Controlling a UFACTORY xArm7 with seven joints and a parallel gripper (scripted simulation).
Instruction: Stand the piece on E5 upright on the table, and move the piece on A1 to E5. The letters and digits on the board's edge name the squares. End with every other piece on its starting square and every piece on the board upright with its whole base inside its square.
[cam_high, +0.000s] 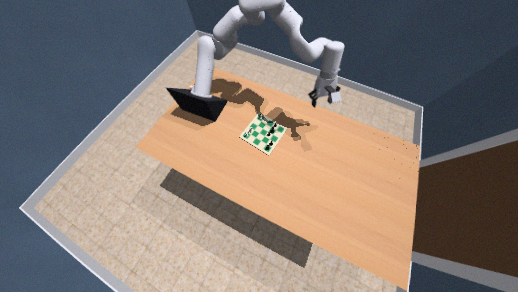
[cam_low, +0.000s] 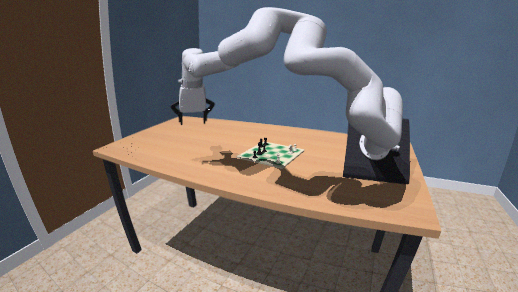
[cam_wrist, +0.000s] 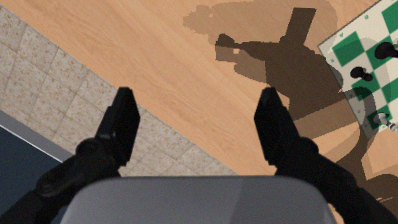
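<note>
Right now the hand (cam_low: 192, 119) is hanging released and empty over the counter (cam_low: 165, 150) edge, well apart from the chessboard (cam_low: 286, 159), so it is needing to travel across and descend squarely over E5's piece.

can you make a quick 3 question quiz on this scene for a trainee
1. True or false: the gripper is shut on a chess piece.
2. The gripper hangs over: A) the middle of the chessboard B) the table near its edge C) the arm's base
3. Fill in: the board's squares are white and ____.

Key:
1. False; its fingers stand wide open, nothing between them.
2. B
3. green
</note>
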